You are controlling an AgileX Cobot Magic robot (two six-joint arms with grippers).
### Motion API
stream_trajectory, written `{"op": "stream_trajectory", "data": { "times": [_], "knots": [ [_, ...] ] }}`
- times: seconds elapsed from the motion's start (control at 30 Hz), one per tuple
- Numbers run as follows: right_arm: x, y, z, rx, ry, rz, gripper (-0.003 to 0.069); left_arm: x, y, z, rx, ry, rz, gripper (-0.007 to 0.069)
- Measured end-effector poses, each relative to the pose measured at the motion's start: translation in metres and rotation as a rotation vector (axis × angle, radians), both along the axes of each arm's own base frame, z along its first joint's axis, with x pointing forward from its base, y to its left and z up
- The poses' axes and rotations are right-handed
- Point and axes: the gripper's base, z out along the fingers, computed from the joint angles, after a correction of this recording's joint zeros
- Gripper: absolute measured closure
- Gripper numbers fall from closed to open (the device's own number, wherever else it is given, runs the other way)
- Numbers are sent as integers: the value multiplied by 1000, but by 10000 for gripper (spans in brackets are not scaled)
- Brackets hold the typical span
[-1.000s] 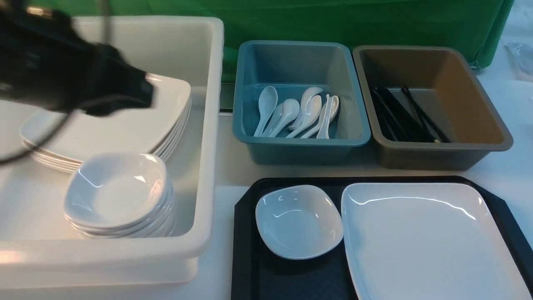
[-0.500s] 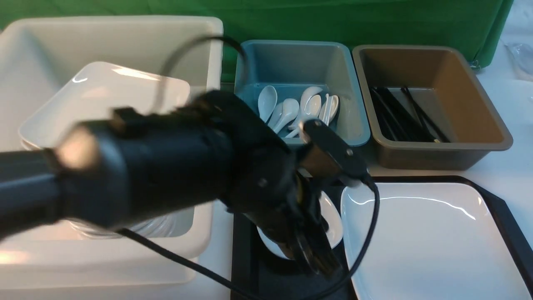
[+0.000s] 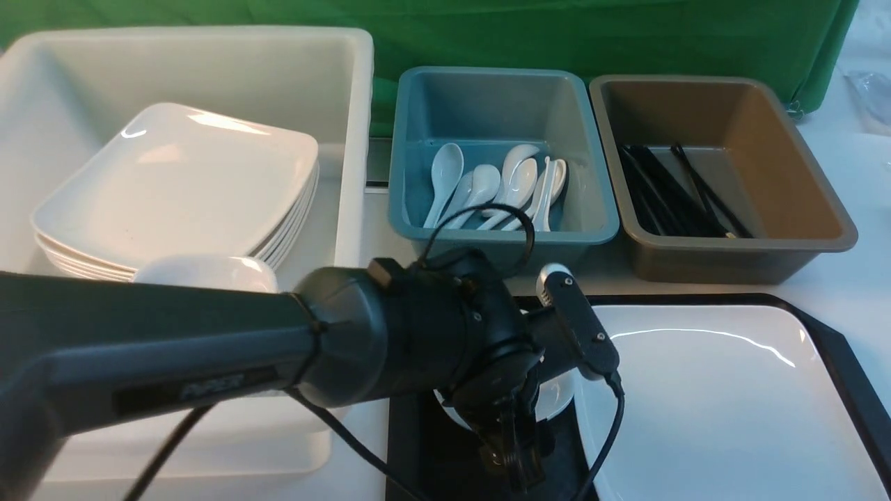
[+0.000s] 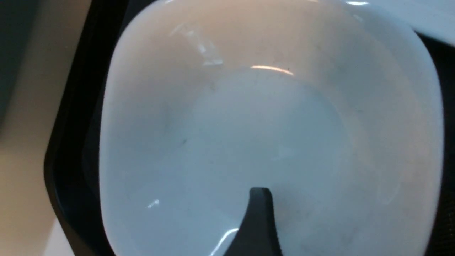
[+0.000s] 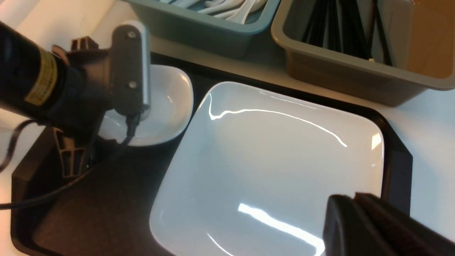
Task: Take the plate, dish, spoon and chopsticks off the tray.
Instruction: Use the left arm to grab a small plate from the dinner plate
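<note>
Hanging over the left part of the tray [image 3: 846, 351] in the front view, the left tool [image 3: 515, 456] points down at the near edge of the dish [image 3: 557, 396], which sits on the tray just beside the plate [image 3: 731, 403]. Spoons [image 3: 487, 188] lie in the teal tub [image 3: 418, 139], chopsticks [image 3: 668, 198] in the brown tub [image 3: 786, 160].

Left wrist view: one finger [image 4: 261, 220] stands inside the dish with no mate beside it, so the jaws are apart.

Right wrist view: the right tool [image 5: 353, 208], fingers pressed together and empty, hovers over the plate's corner.
</note>
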Motion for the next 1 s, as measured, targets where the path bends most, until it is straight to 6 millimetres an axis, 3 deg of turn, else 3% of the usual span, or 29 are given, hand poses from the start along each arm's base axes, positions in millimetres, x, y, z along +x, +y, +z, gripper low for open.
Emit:
{"op": "stream_trajectory", "data": {
  "times": [0.13,0.27,0.4,0.47,0.53,0.77,0.9,1.0],
  "knots": [
    [0,0,0,0,0,0,589,2,0,-8,29,-5,-12,76],
    [0,0,0,0,0,0,589,3,0,-10,25,-8,12,169],
    [0,0,0,0,0,0,589,3,0,-10,14,-5,44,351],
    [0,0,0,0,0,0,589,5,-2,-9,5,-24,29,484],
    [0,0,0,0,0,0,586,7,-4,-4,-7,-48,14,546],
    [0,0,0,0,0,0,580,3,0,10,-14,-39,42,585],
    [0,0,0,0,0,0,578,-3,5,29,-58,-27,94,603],
    [0,0,0,0,0,0,578,-7,9,54,-120,-55,112,606]
  ]
}}
